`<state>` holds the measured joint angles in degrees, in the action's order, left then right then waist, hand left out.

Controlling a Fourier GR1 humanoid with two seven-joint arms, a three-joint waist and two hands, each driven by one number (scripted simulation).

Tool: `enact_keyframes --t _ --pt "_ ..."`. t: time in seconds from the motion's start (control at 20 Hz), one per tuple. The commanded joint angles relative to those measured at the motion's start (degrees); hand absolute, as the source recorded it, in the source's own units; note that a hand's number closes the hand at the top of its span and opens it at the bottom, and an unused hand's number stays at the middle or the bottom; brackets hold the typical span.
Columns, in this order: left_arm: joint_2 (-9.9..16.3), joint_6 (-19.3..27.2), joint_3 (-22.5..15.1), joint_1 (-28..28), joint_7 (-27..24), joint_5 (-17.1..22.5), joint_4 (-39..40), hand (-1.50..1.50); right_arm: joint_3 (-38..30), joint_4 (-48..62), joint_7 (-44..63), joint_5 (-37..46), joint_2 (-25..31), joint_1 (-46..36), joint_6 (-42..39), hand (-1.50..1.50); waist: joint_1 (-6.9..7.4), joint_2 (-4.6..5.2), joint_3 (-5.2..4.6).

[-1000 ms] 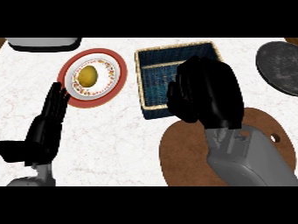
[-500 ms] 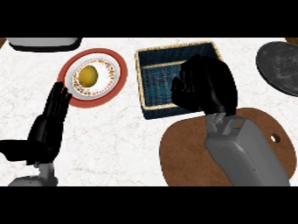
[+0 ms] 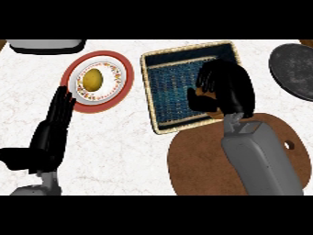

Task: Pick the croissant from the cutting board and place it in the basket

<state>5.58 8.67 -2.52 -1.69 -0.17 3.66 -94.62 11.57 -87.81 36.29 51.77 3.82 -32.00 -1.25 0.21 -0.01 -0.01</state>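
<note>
The croissant [image 3: 199, 95] is almost all hidden. Only a small brown bit peeks out between the curled fingers and thumb of the right robot hand [image 3: 228, 87], and I think that bit is the croissant. It is up in the air over the basket [image 3: 169, 87], not on the cutting board [image 3: 199, 165], which lies under the grey arm behind the robot hand.

What could go wrong? The right robot hand hangs over the basket's right side, close to its edge. If it lets go there, the croissant could hit the rim and roll out onto the bench [image 3: 118, 147] or back onto the board. If the fingers open from too high up, it could bounce. I cannot tell how high the robot hand is above the basket's floor.

The right robot hand is clenched round the croissant, fingers bent down and thumb tucked in. It looks like it touches the basket.

Far off to its left, past the basket, is a red plate [image 3: 118, 98] with a yellow lump [image 3: 92, 79] on it. The left robot hand [image 3: 50, 133] rests open near that plate, fingers up, holding nothing.
</note>
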Motion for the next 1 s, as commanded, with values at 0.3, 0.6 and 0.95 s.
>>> enact_keyframes --t 0.3,0.6,0.95 --pt "-1.43 0.08 -0.63 0.95 1.79 -1.75 -1.35 0.0 -4.36 1.85 -9.01 -2.47 -0.49 1.62 1.81 -1.5 -0.07 -0.01 0.02" --pt "0.12 -1.86 0.52 2.01 0.25 -0.85 -2.83 0.0 -8.11 1.08 -11.63 -3.06 -1.73 -1.54 9.24 -1.5 0.18 0.0 0.02" --pt "-1.54 -1.6 -0.94 5.02 -1.27 -2.05 -2.16 0.0 -9.03 -11.49 -6.73 0.22 1.56 1.73 7.41 -1.5 -0.38 -0.15 0.0"
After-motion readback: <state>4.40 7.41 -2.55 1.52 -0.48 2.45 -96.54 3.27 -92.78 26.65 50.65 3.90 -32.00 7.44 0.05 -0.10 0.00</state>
